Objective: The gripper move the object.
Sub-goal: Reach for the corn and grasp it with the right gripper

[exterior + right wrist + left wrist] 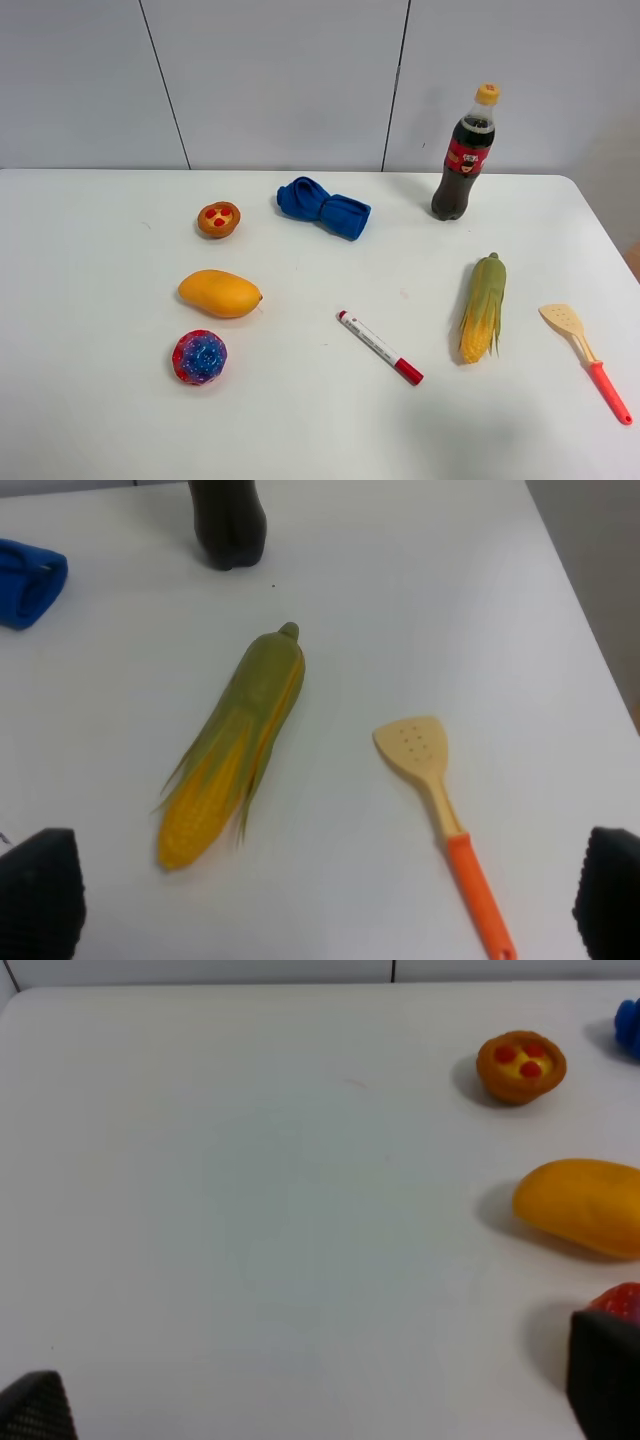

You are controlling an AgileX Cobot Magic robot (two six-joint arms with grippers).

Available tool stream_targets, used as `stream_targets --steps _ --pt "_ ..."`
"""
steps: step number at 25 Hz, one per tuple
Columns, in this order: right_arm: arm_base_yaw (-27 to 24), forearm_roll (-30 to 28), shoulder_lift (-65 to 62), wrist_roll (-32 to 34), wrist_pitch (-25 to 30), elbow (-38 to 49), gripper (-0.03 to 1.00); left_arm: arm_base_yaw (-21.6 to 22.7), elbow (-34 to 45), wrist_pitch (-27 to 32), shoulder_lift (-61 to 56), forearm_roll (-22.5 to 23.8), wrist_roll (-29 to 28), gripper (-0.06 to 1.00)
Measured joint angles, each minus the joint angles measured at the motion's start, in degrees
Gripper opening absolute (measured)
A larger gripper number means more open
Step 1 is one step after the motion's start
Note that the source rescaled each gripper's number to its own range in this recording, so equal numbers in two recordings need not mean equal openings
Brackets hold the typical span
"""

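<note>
Left gripper (pixel 318 1400): only two black fingertips show, cut off at the corners of its wrist view. They are spread wide and pinch nothing. The high view does not show it.
Right gripper (pixel 325 895): again only two black tips at the picture's edges, spread wide and pinching nothing. The corn and spatula lie beyond them, untouched.
Table (pixel 90 430): white, and everything rests on it.
Spatula (pixel 585 358): by the right edge, with its orange handle nearest and its pale holed blade pointing away. The handle's end is cut off in the right wrist view.
Marker (pixel 380 347): white barrel with a red cap, lying slantwise near the middle. Its print is too small to read.
Ball (pixel 199 357): red and blue, front left. The left wrist view shows only a red sliver of it behind a fingertip.
Corn (pixel 484 305): lying flat on the right half, between marker and spatula and apart from both. Its yellow kernels are nearest and its green tip points toward the bottle.
Mango (pixel 220 293): just behind the ball, cropped in the left wrist view.
Tart (pixel 218 218): small with red dots, behind the mango.
Cloth (pixel 323 208): blue and bunched, back centre, cropped in both wrist views.
Bottle (pixel 465 155): upright at the back right, holding a dark drink. The right wrist view shows only its base.
</note>
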Motion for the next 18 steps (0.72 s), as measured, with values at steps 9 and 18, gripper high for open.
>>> stream_targets --steps 9,18 --pt "0.00 2.23 27.94 7.93 -2.94 -9.03 1.00 0.00 0.00 0.00 0.00 0.00 0.00 1.00" --pt "0.00 1.62 55.37 11.33 -16.69 -10.32 1.00 0.00 0.00 0.00 0.00 0.00 0.00 1.00"
